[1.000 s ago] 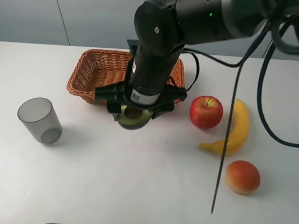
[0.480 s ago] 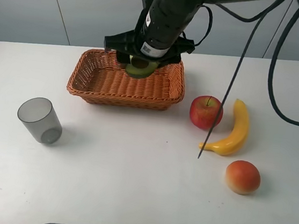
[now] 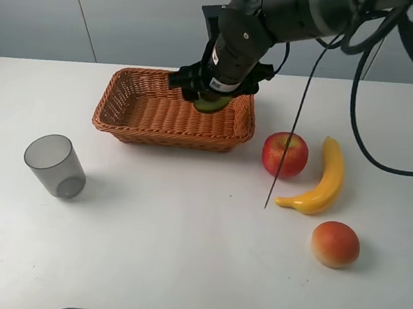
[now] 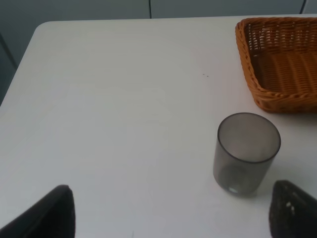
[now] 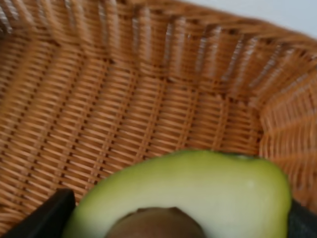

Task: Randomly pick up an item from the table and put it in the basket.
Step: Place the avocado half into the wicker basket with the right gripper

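My right gripper (image 3: 212,101) reaches across to the orange-brown wicker basket (image 3: 133,109) and is shut on the halved avocado (image 3: 211,104), holding it low over the basket's right part. In the right wrist view the avocado (image 5: 198,188) fills the lower frame, yellow-green flesh and brown pit up, with the basket floor (image 5: 89,124) close beneath it and the dark fingers (image 5: 42,215) at its sides. My left gripper (image 4: 171,210) is open and empty above the white table (image 4: 114,99), short of the grey cup (image 4: 246,152); it is out of the exterior view.
A grey translucent cup (image 3: 54,165) stands at the left. A red apple (image 3: 285,154), a banana (image 3: 321,179) and an orange-red peach (image 3: 335,244) lie to the right of the basket. A thin black cable (image 3: 290,127) hangs from the right arm over the apple.
My right gripper carried the avocado from the table in front of the basket up and over it, and now holds it over the basket's right part. The left arm has not moved.
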Available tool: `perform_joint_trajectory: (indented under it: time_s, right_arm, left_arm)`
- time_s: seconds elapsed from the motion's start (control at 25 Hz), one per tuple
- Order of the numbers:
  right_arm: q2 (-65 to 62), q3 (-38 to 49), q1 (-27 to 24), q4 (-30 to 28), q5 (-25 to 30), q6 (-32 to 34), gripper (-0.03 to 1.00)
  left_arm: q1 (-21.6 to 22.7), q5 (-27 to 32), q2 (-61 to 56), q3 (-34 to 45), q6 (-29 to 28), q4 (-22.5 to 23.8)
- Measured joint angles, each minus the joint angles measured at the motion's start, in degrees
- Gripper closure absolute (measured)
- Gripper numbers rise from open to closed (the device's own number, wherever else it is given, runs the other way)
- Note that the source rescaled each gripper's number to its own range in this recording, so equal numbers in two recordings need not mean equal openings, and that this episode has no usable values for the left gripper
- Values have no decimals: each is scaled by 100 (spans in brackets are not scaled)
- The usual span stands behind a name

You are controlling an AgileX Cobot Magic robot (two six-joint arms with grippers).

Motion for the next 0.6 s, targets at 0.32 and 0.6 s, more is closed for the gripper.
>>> perform_joint_trajectory:
  time_s: [0.32,0.6]
  right_arm:
    - [125,0,0,-61,-60,96,96]
    - [125,0,0,26,-38,96,35]
  left_arm:
    - [0,0,0,0,0,0]
    - [0,0,0,0,0,0]
